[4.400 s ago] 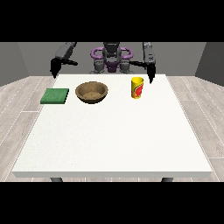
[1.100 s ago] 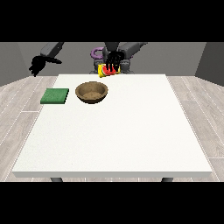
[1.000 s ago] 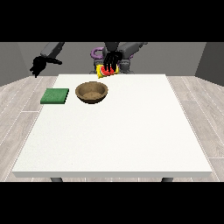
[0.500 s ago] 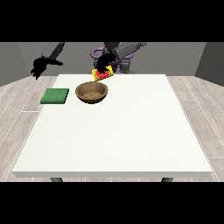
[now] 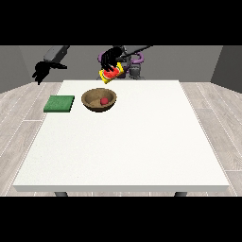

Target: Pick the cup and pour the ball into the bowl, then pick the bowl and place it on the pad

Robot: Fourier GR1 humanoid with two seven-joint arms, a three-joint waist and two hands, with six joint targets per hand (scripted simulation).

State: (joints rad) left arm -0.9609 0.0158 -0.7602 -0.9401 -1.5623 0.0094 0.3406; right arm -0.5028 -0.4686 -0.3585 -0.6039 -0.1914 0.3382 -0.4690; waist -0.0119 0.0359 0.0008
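A yellow cup (image 5: 113, 74) with a red print hangs tilted, mouth down and toward the camera, just above and behind the wooden bowl (image 5: 99, 99). The hand at the view's right (image 5: 109, 58) is curled round the cup from above. A small red ball (image 5: 103, 100) lies inside the bowl. The green pad (image 5: 59, 103) lies flat on the table to the left of the bowl. The hand at the view's left (image 5: 41, 72) hangs in the air beyond the table's far left corner, holding nothing, its fingers drooping loosely.
The white table (image 5: 127, 142) stretches wide toward the camera in front of the bowl and pad. The robot's purple torso (image 5: 135, 60) stands behind the far edge.
The cup has been carried from the right of the bowl to over it and tipped further. The red ball now lies in the bowl. The hand at the view's left has barely moved.
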